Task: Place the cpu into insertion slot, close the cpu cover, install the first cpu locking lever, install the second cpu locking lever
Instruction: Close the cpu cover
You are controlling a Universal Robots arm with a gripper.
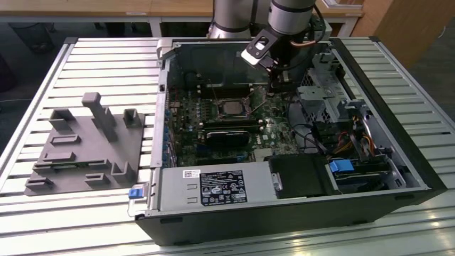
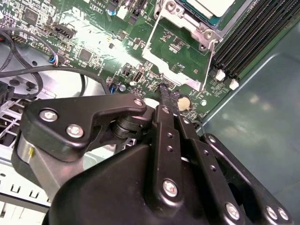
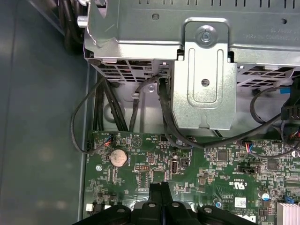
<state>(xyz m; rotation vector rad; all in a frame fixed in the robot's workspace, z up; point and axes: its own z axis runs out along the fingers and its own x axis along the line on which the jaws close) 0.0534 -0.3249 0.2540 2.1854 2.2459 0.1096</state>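
cpu (image 2: 212, 5): pale face up, seated in the slot (image 2: 204, 33), inside the open case on the board.
cover (image 2: 174, 70): swung open to the side of the slot and not over the cpu. green board shows through its window. how steeply it leans i cannot tell.
lever (image 2: 210, 61): a thin wire standing free beside the cover, near the memory slots (image 2: 248, 37), not hooked down.
gripper (image 2: 168, 96): fingers clenched together with nothing seen between them, tips low over the board at the cover's free edge. whether they touch it i cannot tell.
stage, as i judge it: cpu placed, cover not yet closed, both levers undone.
risk, slip: shut tips only push and do not hold. the cover could skid off them and drop hard on the cpu face.
risk, board: small parts and the coin cell (image 3: 118, 157) sit just beside the tips, so a low or sideways sweep may scrape or knock them.
risk, seating: if the chip is not flush, pressing the cover down could bend contacts. flushness is not clear from here.
risk, lever: the free wire could catch under the cover or against a finger.
risk, cables (image 3: 79, 126): black loops hang near the board edge and could snag the wrist.
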